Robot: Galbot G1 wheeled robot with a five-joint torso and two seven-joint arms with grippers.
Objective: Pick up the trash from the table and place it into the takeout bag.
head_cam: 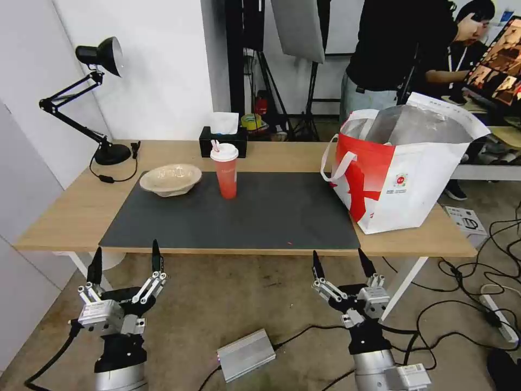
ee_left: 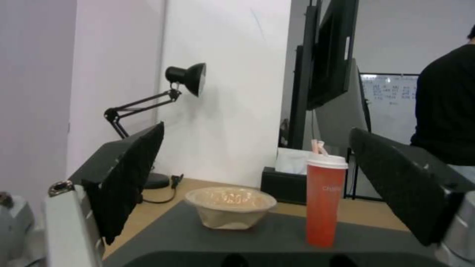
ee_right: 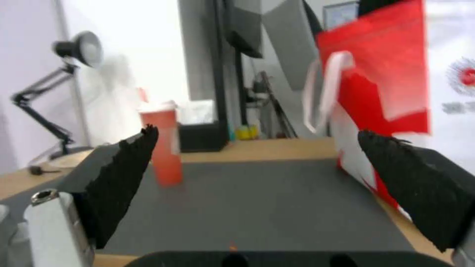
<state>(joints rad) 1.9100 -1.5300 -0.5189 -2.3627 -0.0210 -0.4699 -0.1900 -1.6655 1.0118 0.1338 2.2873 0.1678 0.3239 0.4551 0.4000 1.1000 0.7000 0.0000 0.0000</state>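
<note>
Below my table (head_cam: 76, 214) edge, both my grippers wide open, left gripper (head_cam: 126, 255) at 7 o'clock, right gripper (head_cam: 343, 258) at 5; red cup (head_cam: 225, 170) and pulp bowl (head_cam: 170, 179) at 11, takeout bag (head_cam: 404, 179) at 2.

No text can be read.

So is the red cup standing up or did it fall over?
Standing up. The red cup sits upright on the dark mat, white lid on top, straw poking up.
</note>
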